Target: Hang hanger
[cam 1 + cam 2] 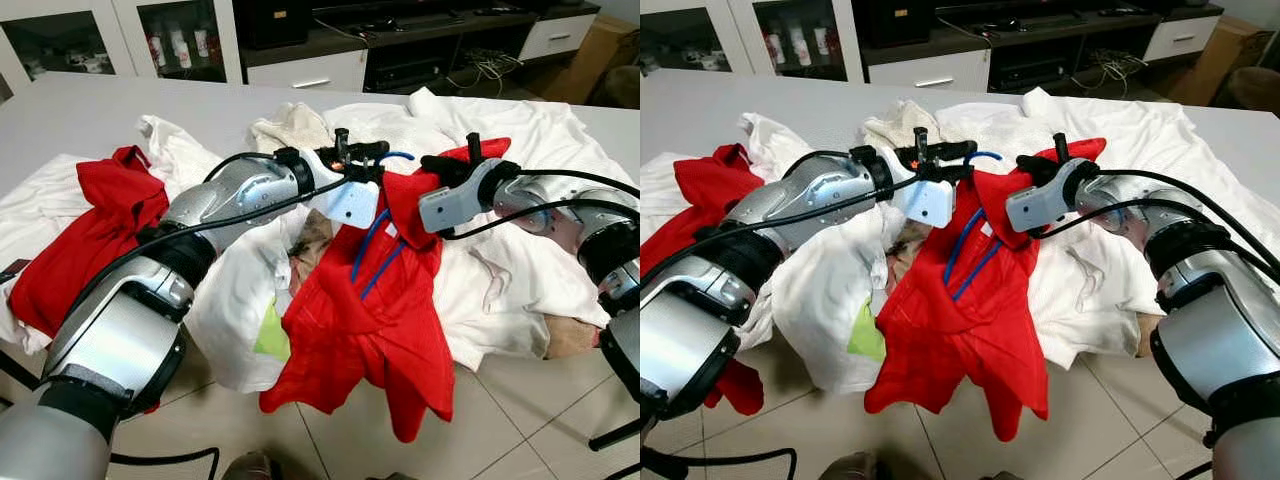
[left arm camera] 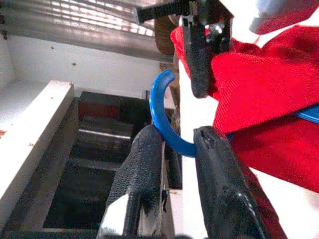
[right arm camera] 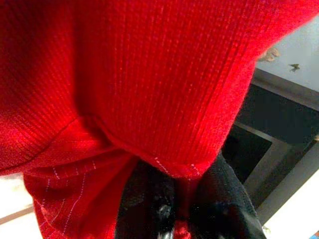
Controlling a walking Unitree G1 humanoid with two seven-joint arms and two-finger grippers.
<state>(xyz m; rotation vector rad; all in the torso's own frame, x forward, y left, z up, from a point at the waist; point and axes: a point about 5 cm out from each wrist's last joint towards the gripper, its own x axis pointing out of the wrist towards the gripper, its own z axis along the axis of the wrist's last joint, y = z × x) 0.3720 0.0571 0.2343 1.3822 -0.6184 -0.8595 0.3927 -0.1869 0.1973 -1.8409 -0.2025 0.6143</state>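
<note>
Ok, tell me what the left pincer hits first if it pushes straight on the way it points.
Probably the right pincer, which pinches the red garment just beyond the blue hanger hook the left pincer holds; depth is unclear.

Clothes heaped on the bench (image 1: 90,115); shirt (image 1: 365,330) hangs over its front edge, between left tool (image 1: 362,155) and right tool (image 1: 440,168). Cabinets (image 1: 300,50) behind.

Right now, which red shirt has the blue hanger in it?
The red shirt held up between both grippers, hanging over the table's front edge. The blue hanger runs down inside it. The other red shirt lies flat on the robot's left, with no hanger visible.
</note>
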